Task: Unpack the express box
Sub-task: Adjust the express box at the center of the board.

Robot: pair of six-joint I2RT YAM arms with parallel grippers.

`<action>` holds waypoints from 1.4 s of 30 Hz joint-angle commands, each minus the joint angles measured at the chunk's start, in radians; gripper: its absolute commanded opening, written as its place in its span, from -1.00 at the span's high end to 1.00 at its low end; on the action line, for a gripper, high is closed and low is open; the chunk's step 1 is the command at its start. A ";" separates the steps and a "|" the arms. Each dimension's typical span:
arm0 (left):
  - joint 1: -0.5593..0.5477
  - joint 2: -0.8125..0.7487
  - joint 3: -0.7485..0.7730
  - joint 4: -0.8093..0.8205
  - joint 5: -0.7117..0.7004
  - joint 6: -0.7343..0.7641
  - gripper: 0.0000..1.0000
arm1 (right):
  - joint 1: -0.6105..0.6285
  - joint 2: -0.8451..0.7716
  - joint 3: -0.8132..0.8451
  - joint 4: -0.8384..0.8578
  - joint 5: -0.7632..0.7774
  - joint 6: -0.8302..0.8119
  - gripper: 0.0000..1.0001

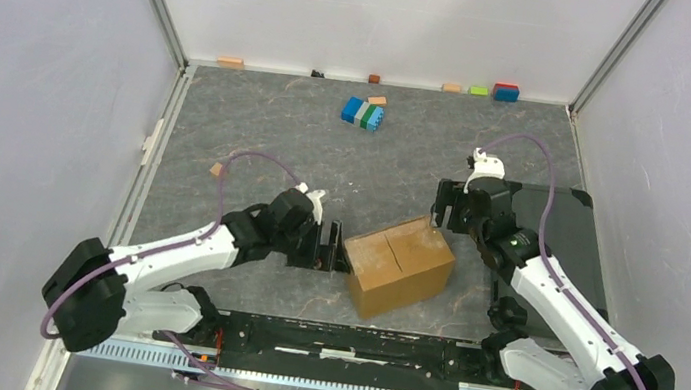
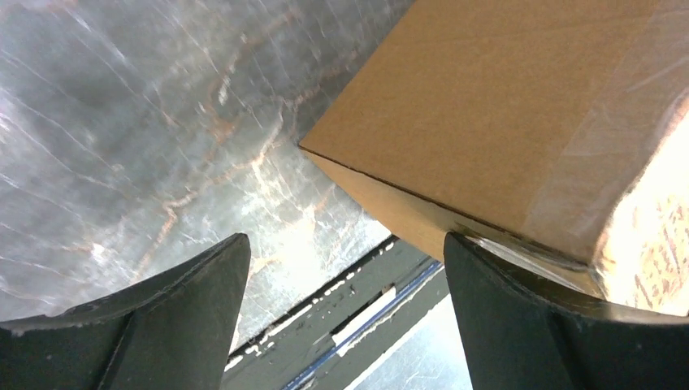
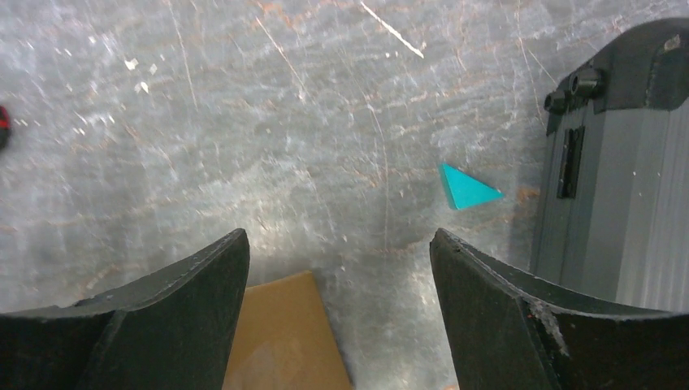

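The express box [image 1: 400,266] is a brown cardboard carton with its flaps down, standing on the grey mat between the two arms. My left gripper [image 1: 329,248] is open at the box's left side. In the left wrist view the box [image 2: 504,122] fills the upper right, with clear tape [image 2: 601,138] across it. The right finger [image 2: 528,325] sits right at its lower edge, and the gripper [image 2: 345,244] has nothing between its fingers. My right gripper [image 1: 440,213] hovers open just beyond the box's far right corner [image 3: 280,333]. Its midpoint [image 3: 337,240] is over bare mat.
A dark ribbed suitcase [image 1: 567,244] lies under the right arm, its edge [image 3: 617,162] close to the right finger. A teal triangle [image 3: 465,188] lies on the mat beside it. A blue-green block cluster [image 1: 363,114] sits farther back. Small blocks [image 1: 506,92] line the back wall.
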 commanded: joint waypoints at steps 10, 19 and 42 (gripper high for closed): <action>0.245 0.020 0.197 -0.039 0.100 0.156 -0.89 | -0.005 -0.047 -0.024 -0.007 -0.042 0.111 -0.80; 0.268 -0.077 0.198 -0.171 0.141 0.173 -0.87 | -0.050 -0.100 0.056 -0.117 -0.026 0.056 -0.83; 0.208 -0.167 0.049 0.182 0.378 -0.352 -0.67 | -0.075 -0.112 0.089 -0.100 -0.516 -0.015 -0.64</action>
